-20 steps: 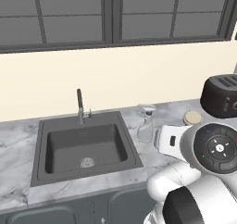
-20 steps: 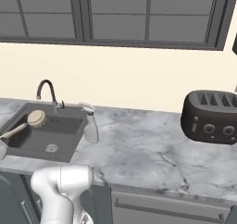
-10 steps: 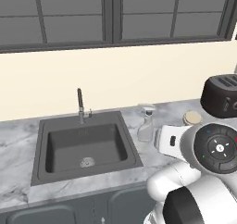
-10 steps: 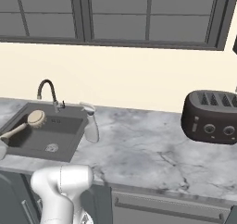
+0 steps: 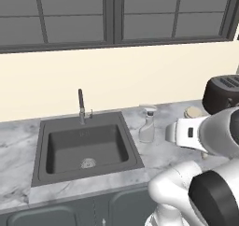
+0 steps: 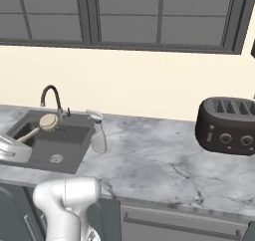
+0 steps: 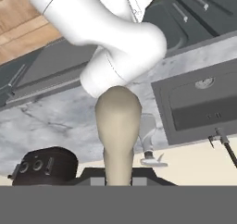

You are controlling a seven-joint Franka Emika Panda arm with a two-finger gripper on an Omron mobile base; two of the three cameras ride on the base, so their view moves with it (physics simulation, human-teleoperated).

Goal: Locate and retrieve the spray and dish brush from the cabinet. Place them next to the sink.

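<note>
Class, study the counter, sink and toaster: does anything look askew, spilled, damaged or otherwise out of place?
Nothing stands out. The spray stands upright on the marble counter beside the sink, the toaster sits level, and nothing is spilled. The dish brush is off the counter, held in the shut gripper.

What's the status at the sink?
Hand shut on dish brush, held above counter right of sink. Spray upright on counter beside sink. Nothing in the way.
</note>
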